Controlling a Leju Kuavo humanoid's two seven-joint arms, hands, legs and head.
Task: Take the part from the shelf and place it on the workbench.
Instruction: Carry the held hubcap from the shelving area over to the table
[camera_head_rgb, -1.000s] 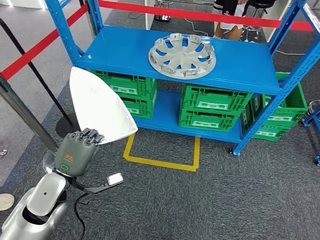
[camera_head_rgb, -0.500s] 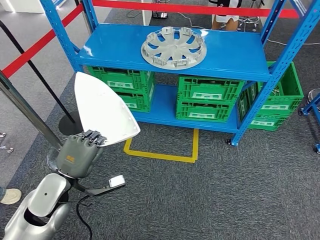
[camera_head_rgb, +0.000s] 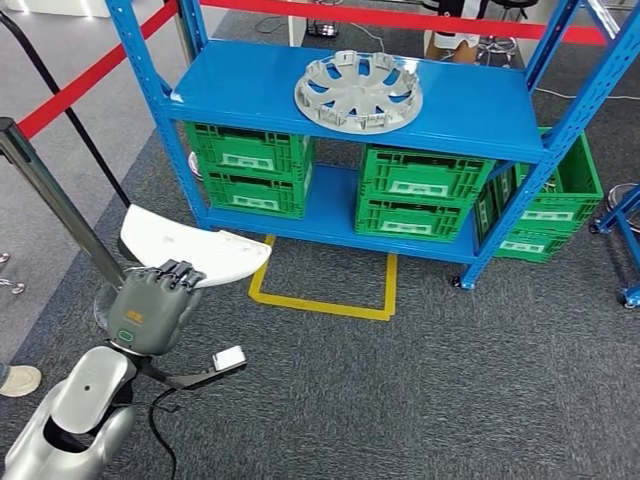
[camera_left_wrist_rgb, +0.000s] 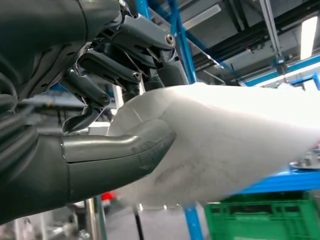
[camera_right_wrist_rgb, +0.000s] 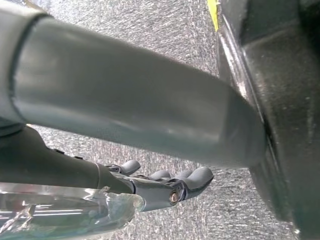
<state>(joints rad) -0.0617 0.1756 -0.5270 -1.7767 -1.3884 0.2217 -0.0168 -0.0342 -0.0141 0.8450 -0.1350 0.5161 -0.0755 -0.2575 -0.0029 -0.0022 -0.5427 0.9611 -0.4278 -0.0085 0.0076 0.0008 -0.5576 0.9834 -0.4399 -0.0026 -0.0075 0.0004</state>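
The part is a white, curved, pointed panel (camera_head_rgb: 192, 250), lying nearly flat in the air in front of the blue shelf (camera_head_rgb: 249, 95). My left hand (camera_head_rgb: 151, 305) grips its near edge, low at the left of the head view. In the left wrist view the thumb (camera_left_wrist_rgb: 113, 155) presses under the white panel (camera_left_wrist_rgb: 234, 140) and the darker fingers (camera_left_wrist_rgb: 109, 67) curl over its top. My right hand (camera_right_wrist_rgb: 128, 110) hangs over grey carpet with its fingers (camera_right_wrist_rgb: 166, 182) stretched out and nothing in them.
A grey wheel cover (camera_head_rgb: 358, 90) lies on the shelf's top board. Green crates (camera_head_rgb: 253, 165) (camera_head_rgb: 423, 195) fill the lower level, with more at the right (camera_head_rgb: 558, 215). Yellow floor tape (camera_head_rgb: 324, 300) marks a square. A dark slanted pole (camera_head_rgb: 60, 205) and red barrier tape (camera_head_rgb: 90, 80) stand at left.
The white panel has tipped from a steep, face-on tilt to nearly flat in my left hand. The camera has shifted a little, and the shelf sits slightly differently in the picture.
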